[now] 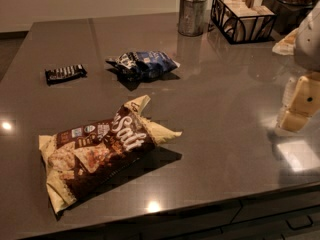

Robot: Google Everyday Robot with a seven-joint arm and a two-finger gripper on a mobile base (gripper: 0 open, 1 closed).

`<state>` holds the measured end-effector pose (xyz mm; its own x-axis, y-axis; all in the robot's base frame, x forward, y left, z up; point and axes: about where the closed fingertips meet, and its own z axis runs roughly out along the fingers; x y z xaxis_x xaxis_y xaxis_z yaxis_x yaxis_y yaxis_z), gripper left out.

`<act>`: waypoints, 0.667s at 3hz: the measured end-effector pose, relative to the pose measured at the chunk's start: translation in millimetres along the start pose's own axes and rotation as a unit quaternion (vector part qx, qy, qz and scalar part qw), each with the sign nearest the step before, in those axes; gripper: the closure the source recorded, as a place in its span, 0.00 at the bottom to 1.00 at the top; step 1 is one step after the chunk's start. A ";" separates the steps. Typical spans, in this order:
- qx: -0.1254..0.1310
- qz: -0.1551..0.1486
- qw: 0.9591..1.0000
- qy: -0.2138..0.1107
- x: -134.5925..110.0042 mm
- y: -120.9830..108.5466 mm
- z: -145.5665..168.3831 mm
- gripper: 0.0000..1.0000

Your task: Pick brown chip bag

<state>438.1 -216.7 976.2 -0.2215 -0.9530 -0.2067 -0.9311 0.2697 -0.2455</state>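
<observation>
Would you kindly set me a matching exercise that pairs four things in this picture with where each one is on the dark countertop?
Things:
1. large crinkly dark-brown chip bag with pale yellow edges
2. smaller dark-blue chip bag
3. small black candy bar
4. cream-coloured robot gripper

Places:
A. left side of the dark countertop, well back from its front edge
B. right edge of the picture, over the countertop
C. nearest the front edge, left of centre
D. mid-counter, in front of the shiny metal cup

Pairs: 1-C, 2-D, 3-A, 4-B.
</observation>
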 end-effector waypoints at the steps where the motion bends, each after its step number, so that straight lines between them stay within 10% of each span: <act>1: 0.000 0.000 1.000 0.000 0.0 0.0 0.0 0.00; 2: -0.005 -0.022 1.000 -0.010 -21.2 2.7 11.8 0.00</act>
<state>443.7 -194.1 968.8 -0.1743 -0.9612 -0.2139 -0.9429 0.2255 -0.2450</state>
